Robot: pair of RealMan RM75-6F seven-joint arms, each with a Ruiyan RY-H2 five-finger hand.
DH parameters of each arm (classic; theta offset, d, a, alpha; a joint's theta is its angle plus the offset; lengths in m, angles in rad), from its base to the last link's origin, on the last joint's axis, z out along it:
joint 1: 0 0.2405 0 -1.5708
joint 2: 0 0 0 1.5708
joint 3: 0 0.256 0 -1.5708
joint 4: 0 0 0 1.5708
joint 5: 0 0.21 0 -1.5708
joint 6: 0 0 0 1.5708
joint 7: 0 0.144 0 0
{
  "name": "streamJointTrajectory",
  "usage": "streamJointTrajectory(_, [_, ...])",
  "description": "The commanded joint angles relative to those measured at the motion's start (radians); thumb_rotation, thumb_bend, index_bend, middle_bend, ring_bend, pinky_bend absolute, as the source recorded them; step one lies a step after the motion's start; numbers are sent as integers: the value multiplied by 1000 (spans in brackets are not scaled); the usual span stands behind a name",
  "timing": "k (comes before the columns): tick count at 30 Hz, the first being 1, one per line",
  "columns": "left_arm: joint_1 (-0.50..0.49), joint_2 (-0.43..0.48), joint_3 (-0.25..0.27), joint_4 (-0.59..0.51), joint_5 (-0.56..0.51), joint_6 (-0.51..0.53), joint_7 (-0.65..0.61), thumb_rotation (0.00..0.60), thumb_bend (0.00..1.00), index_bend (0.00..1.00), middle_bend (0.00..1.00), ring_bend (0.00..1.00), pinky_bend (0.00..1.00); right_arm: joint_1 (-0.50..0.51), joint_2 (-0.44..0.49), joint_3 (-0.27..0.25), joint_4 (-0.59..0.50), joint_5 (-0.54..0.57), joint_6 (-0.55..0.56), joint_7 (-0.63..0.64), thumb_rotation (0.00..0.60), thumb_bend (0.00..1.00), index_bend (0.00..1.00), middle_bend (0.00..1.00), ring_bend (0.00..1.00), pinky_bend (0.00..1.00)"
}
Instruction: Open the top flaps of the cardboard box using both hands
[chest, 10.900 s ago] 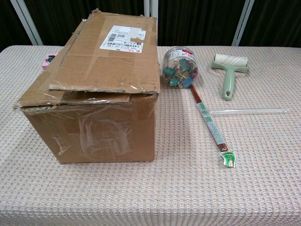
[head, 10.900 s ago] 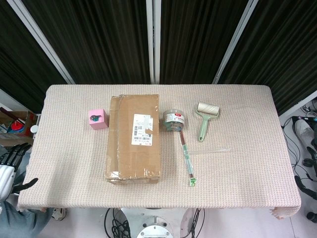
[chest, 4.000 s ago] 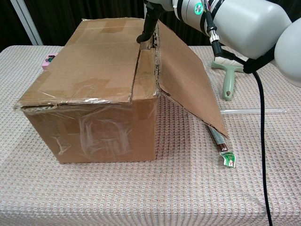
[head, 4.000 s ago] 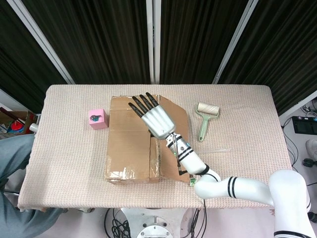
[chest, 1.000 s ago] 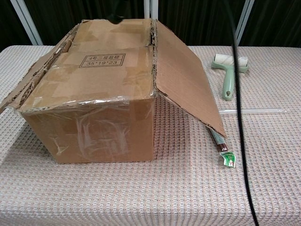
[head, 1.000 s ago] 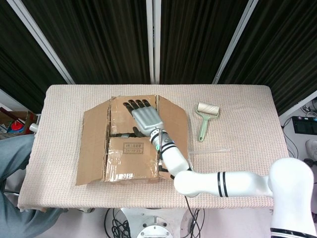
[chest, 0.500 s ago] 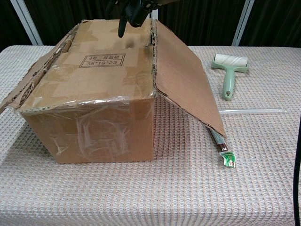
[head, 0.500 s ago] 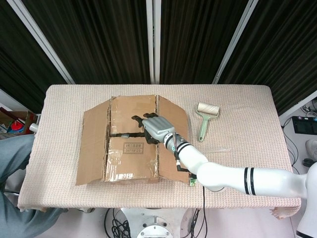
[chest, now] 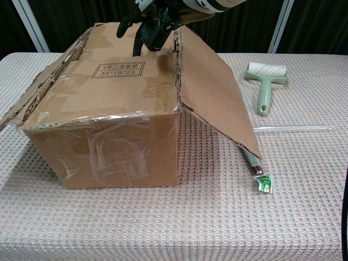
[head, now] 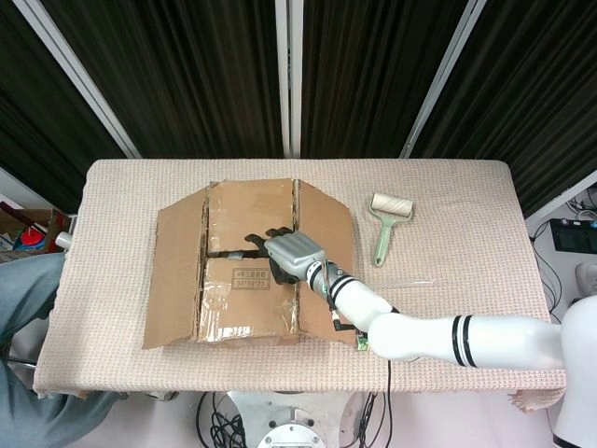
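Note:
The cardboard box (head: 244,301) stands left of the table's middle, seen close up as the box (chest: 103,147) in the chest view. Its left outer flap (head: 173,271) and right outer flap (chest: 215,92) are folded outward. The two inner flaps lie flat, the near one printed with a size label (chest: 118,69). My right hand (head: 287,252) hovers over the seam between the inner flaps, fingers bent down and spread, tips touching the cardboard; this hand (chest: 149,22) holds nothing. My left hand is in neither view.
A green lint roller (head: 384,224) lies right of the box, with a clear rod (chest: 288,128) nearer me. A packet of red sticks (chest: 255,165) pokes out from under the right flap. A person's leg (head: 28,299) is beside the table's left edge.
My right hand has drawn back from the far inner flap toward the seam, and its fingers have bent downward. The box has not moved, but its outer flaps have been folded open.

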Motion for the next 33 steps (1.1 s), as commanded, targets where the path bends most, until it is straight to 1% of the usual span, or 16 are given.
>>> streamJointTrajectory(1, [0, -2, 1, 3, 0, -2, -1, 600, 6, 31, 54, 94, 212, 8, 20, -11, -23, -36, -10, 46, 600, 914, 0, 290, 0, 0])
streamJointTrajectory(4, [-1, -3, 1, 4, 1, 0, -2, 600, 6, 31, 54, 94, 213, -1, 40, -2, -50, -79, -7, 96, 600, 917, 0, 328, 0, 0])
streamJointTrajectory(8, [-2, -1, -1, 1, 5, 7, 6, 600, 6, 31, 54, 94, 213, -35, 81, 29, -105, -165, 13, 165, 600, 929, 0, 358, 0, 0])
streamJointTrajectory(11, [-5, 6, -3, -11, 7, 10, 12, 600, 6, 31, 54, 94, 213, -64, 137, 54, -164, -220, 1, 219, 600, 929, 0, 366, 0, 0])
streamJointTrajectory(14, [-7, 14, -6, -29, 10, 16, 23, 600, 6, 31, 54, 94, 213, -106, 200, 91, -231, -278, -31, 288, 600, 929, 0, 367, 0, 0])
streamJointTrajectory(19, [-13, 25, -6, -65, 20, 23, 50, 600, 6, 31, 54, 94, 214, -193, 287, 149, -344, -425, -47, 379, 600, 929, 0, 368, 0, 0])
streamJointTrajectory(23, [-18, 37, -6, -100, 30, 29, 79, 600, 6, 31, 54, 94, 214, -253, 333, 174, -424, -541, -42, 426, 600, 929, 0, 366, 0, 0])
streamJointTrajectory(26, [-21, 52, -9, -133, 37, 41, 100, 600, 6, 31, 54, 94, 214, -321, 361, 210, -494, -651, -23, 488, 600, 929, 0, 359, 0, 0])
streamJointTrajectory(29, [-22, 65, -9, -160, 41, 46, 117, 600, 6, 31, 54, 94, 214, -375, 397, 230, -538, -738, -28, 535, 600, 929, 0, 355, 0, 0])
streamJointTrajectory(31, [-22, 74, -8, -179, 45, 49, 131, 600, 6, 31, 54, 94, 214, -408, 419, 244, -545, -805, -56, 580, 600, 929, 0, 355, 0, 0])
streamJointTrajectory(33, [-22, 80, -6, -196, 47, 51, 141, 600, 5, 31, 54, 94, 214, -445, 432, 265, -545, -879, -106, 649, 600, 929, 0, 355, 0, 0])
